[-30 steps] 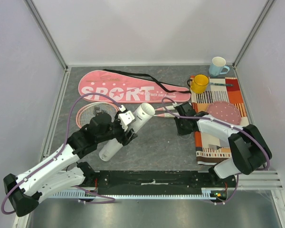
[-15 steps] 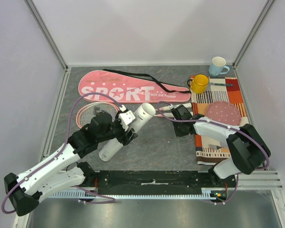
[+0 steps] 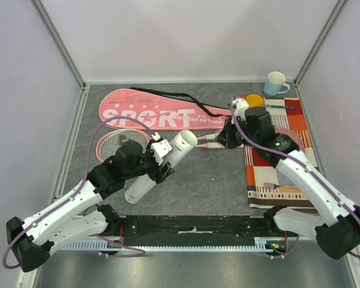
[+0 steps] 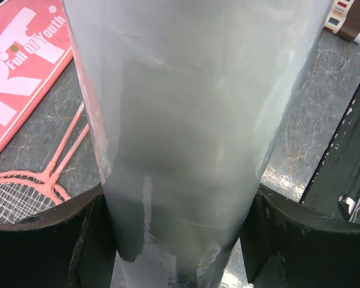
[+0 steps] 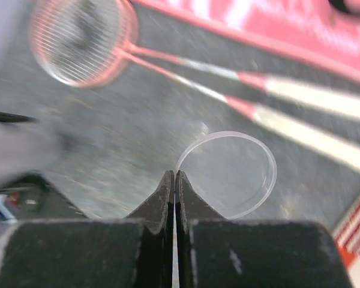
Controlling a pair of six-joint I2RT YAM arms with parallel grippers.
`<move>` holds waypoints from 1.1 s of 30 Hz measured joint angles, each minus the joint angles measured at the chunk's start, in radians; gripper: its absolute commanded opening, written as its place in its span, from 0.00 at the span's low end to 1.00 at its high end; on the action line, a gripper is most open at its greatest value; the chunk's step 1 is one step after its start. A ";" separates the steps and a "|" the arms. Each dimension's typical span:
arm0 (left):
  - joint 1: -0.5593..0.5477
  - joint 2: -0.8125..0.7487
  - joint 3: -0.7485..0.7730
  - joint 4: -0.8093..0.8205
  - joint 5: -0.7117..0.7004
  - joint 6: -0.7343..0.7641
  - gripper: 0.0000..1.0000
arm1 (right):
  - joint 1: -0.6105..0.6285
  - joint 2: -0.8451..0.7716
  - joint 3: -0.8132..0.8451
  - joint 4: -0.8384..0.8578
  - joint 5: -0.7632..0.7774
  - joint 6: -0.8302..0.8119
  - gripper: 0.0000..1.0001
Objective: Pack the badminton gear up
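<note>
My left gripper (image 3: 158, 166) is held wide open by the long white tube (image 3: 161, 164), which lies slanted with its open mouth toward the bag; its fingers (image 4: 60, 240) press both sides of the tube (image 4: 192, 120). My right gripper (image 5: 174, 175) is shut, pinching the rim of a clear round lid (image 5: 228, 177) held above the table. In the top view the right gripper (image 3: 225, 140) hangs over the racket handles (image 3: 209, 141). The pink "SPORT" bag (image 3: 162, 111) lies at the back. A pink racket head (image 3: 116, 143) rests in front of it, and two white handles (image 5: 312, 114) show below the lid.
The striped orange cloth (image 3: 275, 177) lies at the right under my right arm. A yellow cup (image 3: 254, 99) peeks out behind the right wrist, and a pale blue cup (image 3: 276, 83) stands at the back right corner. Walls close in the table on three sides.
The right gripper closed on the clear lid and lifted it off the table, swinging up and back toward the bag. The left arm and tube stayed put.
</note>
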 measured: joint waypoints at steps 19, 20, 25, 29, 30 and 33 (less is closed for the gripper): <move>0.000 0.025 0.000 0.011 0.032 0.000 0.15 | -0.031 0.025 0.437 -0.034 -0.713 0.029 0.00; 0.000 0.025 0.000 0.011 0.034 0.000 0.15 | -0.029 0.037 0.438 -0.043 -0.722 0.028 0.00; 0.000 0.025 0.000 0.011 0.047 0.000 0.15 | -0.021 0.082 0.439 -0.085 -0.754 0.021 0.00; 0.000 0.026 0.000 0.011 0.060 0.000 0.15 | -0.012 0.103 0.450 -0.105 -0.780 0.022 0.00; 0.000 0.026 0.000 0.011 0.061 0.000 0.15 | -0.006 0.109 0.455 -0.106 -0.785 0.022 0.00; 0.000 0.026 0.000 0.011 0.064 0.000 0.15 | 0.012 0.126 0.468 -0.112 -0.801 0.023 0.00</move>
